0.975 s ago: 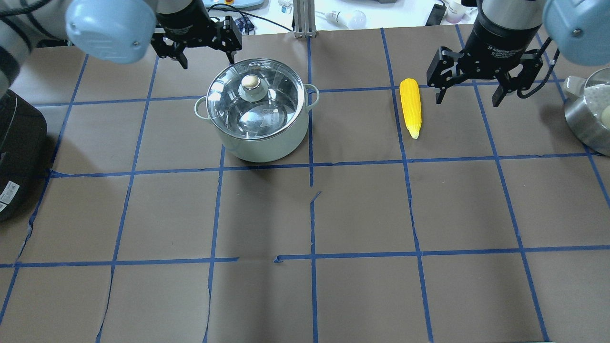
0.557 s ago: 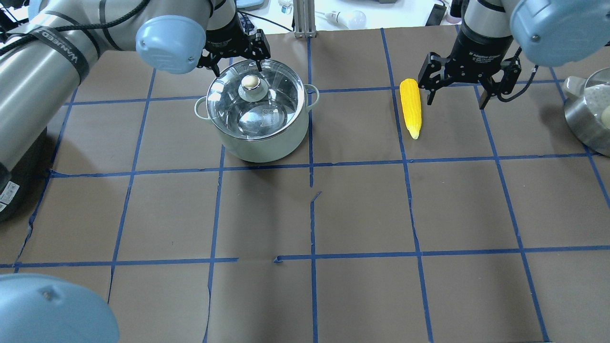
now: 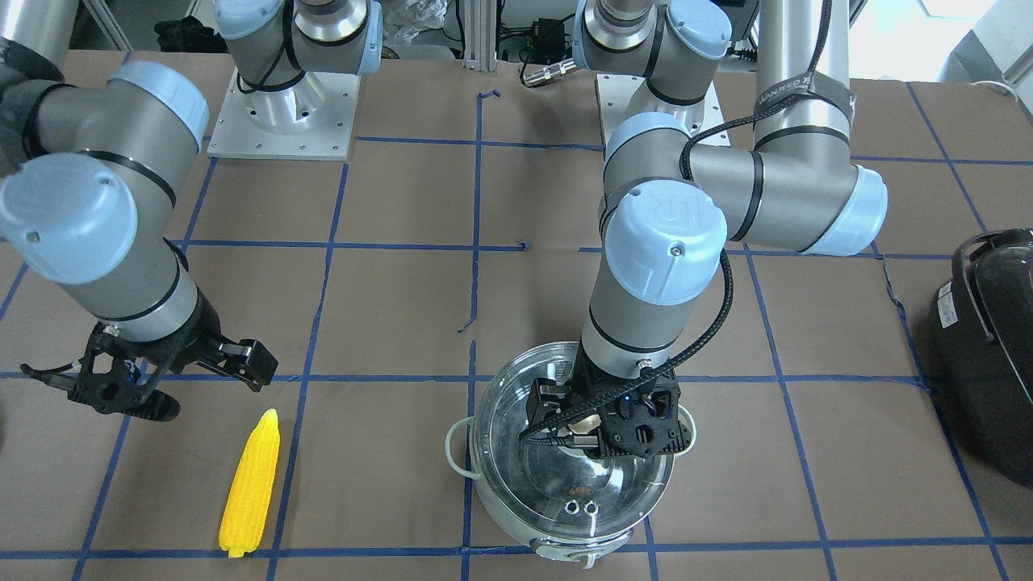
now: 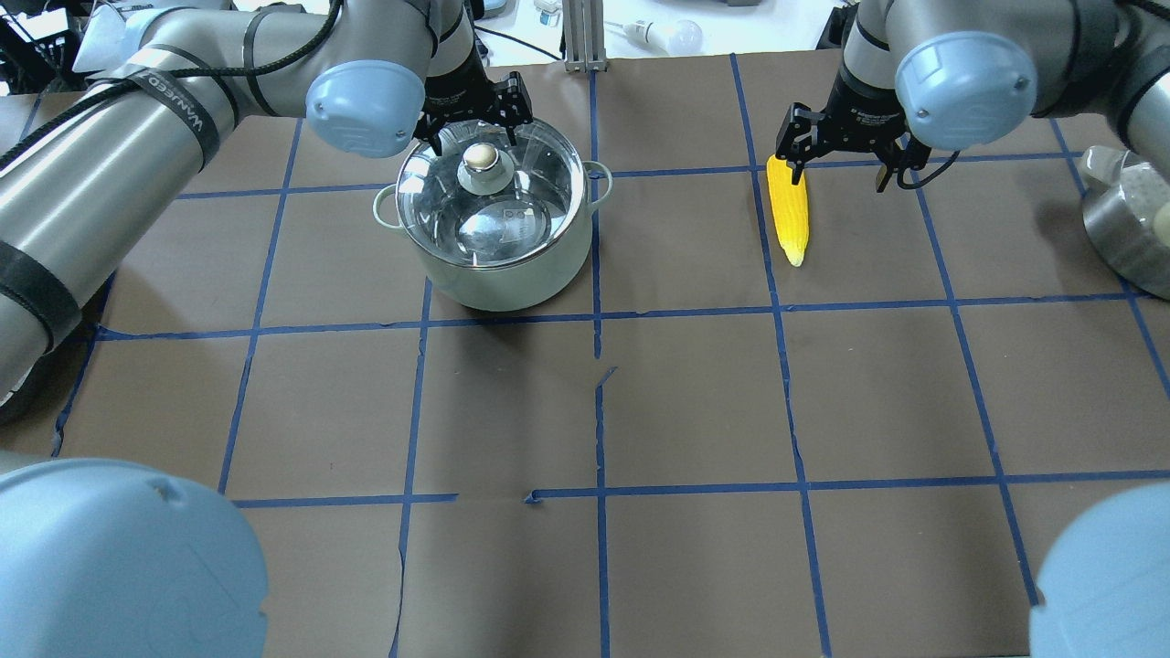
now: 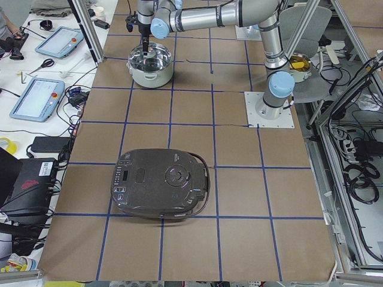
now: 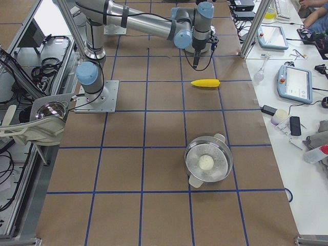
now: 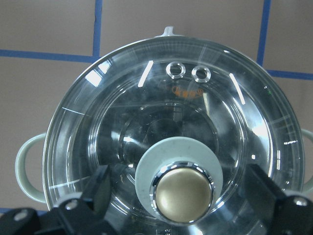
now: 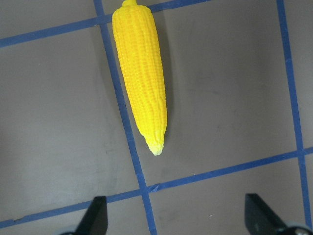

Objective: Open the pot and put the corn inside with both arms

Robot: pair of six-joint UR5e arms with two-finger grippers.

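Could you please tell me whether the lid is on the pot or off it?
On. The glass lid sits flat on the rim of the pot; the left gripper, open, flanks the knob without gripping it.

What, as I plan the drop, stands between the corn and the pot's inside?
The glass lid sits on the pot, closing it. The left gripper is over its knob, jaws open. Nothing else visible lies between corn and pot.

We see the pot (image 4: 512,279) standing upright, round and pale grey-green, with a small loop handle on either side. Its clear glass lid (image 4: 521,215) sits closed on the rim, with the metallic knob (image 4: 481,158) on top. Well apart, on the robot's right, the bare yellow corn cob (image 4: 788,206) lies flat along a blue tape line (image 4: 789,393), its tapered tip toward the robot.
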